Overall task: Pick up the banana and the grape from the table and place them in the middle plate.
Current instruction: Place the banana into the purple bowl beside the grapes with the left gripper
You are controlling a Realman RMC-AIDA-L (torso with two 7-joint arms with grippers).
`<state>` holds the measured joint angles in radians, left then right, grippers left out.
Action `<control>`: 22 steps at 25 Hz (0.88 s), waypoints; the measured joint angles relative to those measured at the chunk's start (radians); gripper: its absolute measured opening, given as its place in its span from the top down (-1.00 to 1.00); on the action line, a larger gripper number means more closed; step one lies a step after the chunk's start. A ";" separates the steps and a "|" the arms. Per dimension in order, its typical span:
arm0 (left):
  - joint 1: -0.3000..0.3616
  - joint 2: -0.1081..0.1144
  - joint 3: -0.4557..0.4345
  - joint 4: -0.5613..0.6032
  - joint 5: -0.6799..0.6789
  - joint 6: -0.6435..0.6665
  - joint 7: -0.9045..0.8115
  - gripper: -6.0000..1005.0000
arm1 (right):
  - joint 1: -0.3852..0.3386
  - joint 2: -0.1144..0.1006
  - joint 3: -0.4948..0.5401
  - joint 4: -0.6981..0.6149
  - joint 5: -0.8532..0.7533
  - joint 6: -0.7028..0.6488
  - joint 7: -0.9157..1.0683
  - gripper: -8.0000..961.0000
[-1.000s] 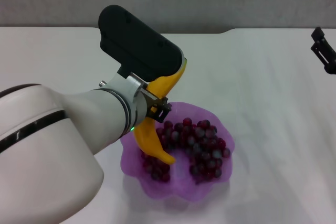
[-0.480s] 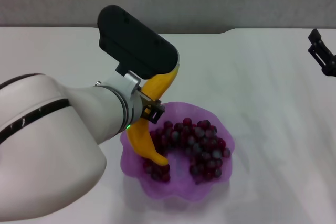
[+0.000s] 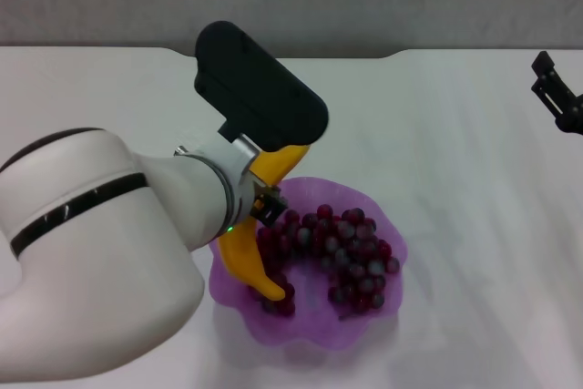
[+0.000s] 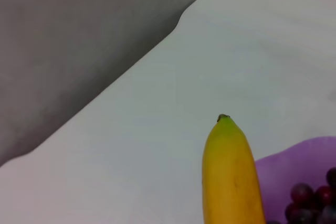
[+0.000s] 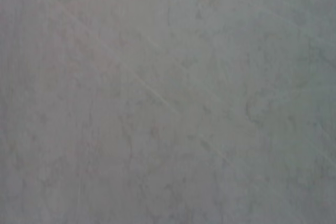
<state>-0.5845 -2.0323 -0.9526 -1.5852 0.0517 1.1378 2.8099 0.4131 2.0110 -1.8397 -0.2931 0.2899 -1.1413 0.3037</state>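
A: What surrounds the translucent purple scalloped plastic plate point(image 3: 364, 330)?

B: The plain white table point(image 3: 455, 134). The bulky white left arm and its black wrist housing hang over the plate's far-left rim and hide part of it.

A: And the fruit?

B: The curved glossy yellow-orange banana point(image 3: 248, 257) slants steeply into the plate, low end among the dark red-purple grape bunch point(image 3: 351, 252) lying inside. The left gripper point(image 3: 265, 203) pinches the banana's middle.

A: The right gripper point(image 3: 557, 95)?

B: Well right of the plate; empty, whether open or closed unclear.

A: Labels?

B: No lettering legible.
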 joint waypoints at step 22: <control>-0.013 0.000 -0.025 0.010 0.032 0.007 -0.009 -0.75 | -0.001 0.000 0.002 0.002 0.002 0.000 0.000 -0.74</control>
<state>-0.5970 -2.0325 -0.9776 -1.5752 0.0840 1.1451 2.8008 0.4125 2.0110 -1.8373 -0.2914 0.2923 -1.1413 0.3037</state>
